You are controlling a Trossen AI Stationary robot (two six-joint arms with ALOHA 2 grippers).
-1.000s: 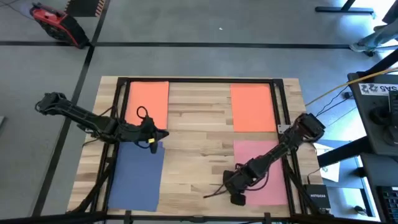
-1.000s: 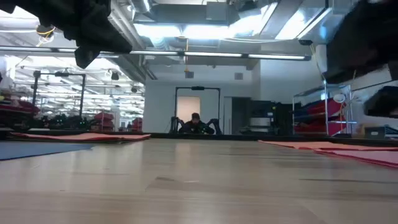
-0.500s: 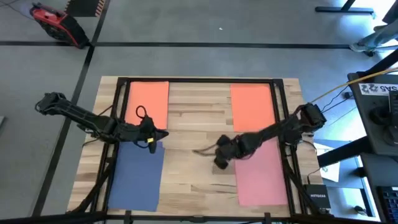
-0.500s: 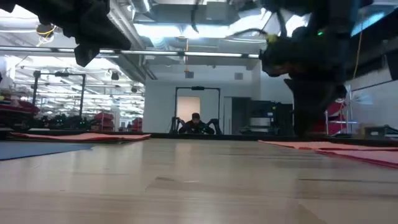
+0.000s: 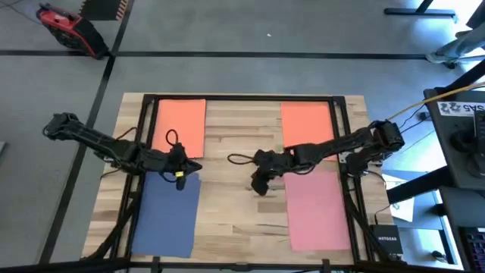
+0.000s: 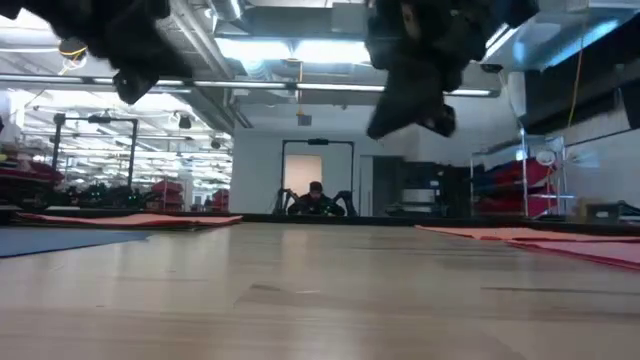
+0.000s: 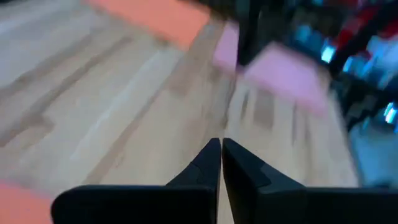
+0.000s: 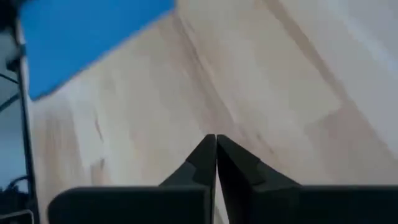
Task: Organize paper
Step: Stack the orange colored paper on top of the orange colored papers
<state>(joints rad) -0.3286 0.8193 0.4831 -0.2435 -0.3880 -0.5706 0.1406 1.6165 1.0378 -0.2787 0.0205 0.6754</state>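
Four sheets of paper lie flat on a pale wooden bench (image 5: 235, 205), one toward each corner when seen from above: an orange sheet (image 5: 180, 127) at far left, a second orange sheet (image 5: 307, 130) at far right, a blue sheet (image 5: 167, 214) at near left and a pink sheet (image 5: 318, 210) at near right. The middle of the bench between them is bare wood. A black frame (image 5: 242, 98) runs along the far edge and down both sides. The left gripper (image 5: 180, 171) hangs above the gap between the left orange sheet and the blue sheet, its fingers pressed together with nothing between them. The right gripper (image 5: 259, 184) hangs over the bare centre, just beside the pink sheet's inner far corner, its fingers likewise closed and empty. Around the bench is grey floor; a red machine (image 5: 67, 29) sits off the far left corner. Across the bench a bright workshop shows, with a person (image 6: 315, 200) seated far back before a doorway.
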